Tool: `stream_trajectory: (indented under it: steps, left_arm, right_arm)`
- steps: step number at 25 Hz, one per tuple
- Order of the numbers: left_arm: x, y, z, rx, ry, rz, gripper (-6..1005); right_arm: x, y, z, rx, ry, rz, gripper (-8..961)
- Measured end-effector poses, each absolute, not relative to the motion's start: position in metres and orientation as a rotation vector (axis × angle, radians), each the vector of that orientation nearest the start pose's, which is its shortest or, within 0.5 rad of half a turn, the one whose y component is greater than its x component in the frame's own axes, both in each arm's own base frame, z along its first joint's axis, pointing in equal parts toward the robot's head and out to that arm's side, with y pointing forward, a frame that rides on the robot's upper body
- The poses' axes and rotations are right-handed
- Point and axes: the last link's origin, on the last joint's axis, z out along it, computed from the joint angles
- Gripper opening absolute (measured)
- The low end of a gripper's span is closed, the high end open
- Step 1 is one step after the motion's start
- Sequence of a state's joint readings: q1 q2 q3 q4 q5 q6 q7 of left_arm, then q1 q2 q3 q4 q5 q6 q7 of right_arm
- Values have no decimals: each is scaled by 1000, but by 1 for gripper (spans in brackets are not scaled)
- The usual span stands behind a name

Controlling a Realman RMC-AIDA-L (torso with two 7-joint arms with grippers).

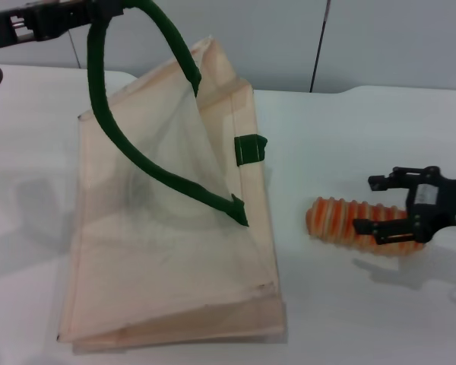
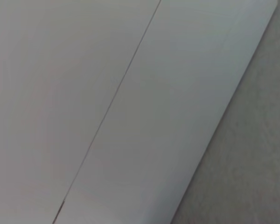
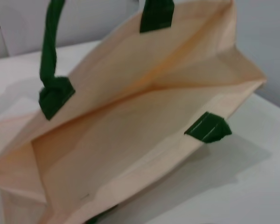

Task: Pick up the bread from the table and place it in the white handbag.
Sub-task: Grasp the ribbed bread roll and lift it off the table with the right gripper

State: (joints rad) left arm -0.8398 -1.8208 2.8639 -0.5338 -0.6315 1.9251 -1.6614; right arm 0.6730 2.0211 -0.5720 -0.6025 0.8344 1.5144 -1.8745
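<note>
Bread (image 1: 342, 220) on table (image 1: 342, 304) below right gripper's (image 1: 381, 204) spread fingers, white handbag (image 1: 167, 251) beside — handle (image 1: 106, 114) lifted by left gripper (image 1: 57, 19), fingers unclear

One white handbag (image 1: 167, 251) is sitting on one tabletop (image 1: 342, 137); one bread (image 1: 342, 220) is lying at 3 o'clock; two end effectors are showing.

White table (image 1: 342, 319) bearing white handbag (image 1: 167, 258) and, seemingly, bread (image 1: 342, 222)

No readable text, labels, brands, numbers or signs are seen in any view. None is printed on the cream fabric tote bag with dark green straps (image 1: 167, 251), and none on the plain white tabletop (image 1: 349, 304).
</note>
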Motion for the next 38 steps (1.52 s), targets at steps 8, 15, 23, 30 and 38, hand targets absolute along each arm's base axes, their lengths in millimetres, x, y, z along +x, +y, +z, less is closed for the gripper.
stream_trajectory:
  steps: [8, 15, 23, 30, 38]
  left_arm:
    - [-232, 380, 138, -2499, -872, -1175, 143]
    - [-231, 380, 137, -2499, -870, -1180, 143]
    - [-231, 380, 137, -2502, -870, -1181, 143]
    - [-232, 380, 137, -2497, -873, -1184, 143]
    - [-232, 380, 138, -2491, -870, -1187, 142]
  right_arm:
    - [270, 370, -12, -2829, 417, 223, 881]
    - [277, 375, -19, -2792, 434, 144, 881]
    - [282, 376, -29, -2793, 448, 48, 880]
    - [282, 375, -34, -2810, 453, -5, 879]
    - [279, 375, -32, -2829, 433, 5, 839]
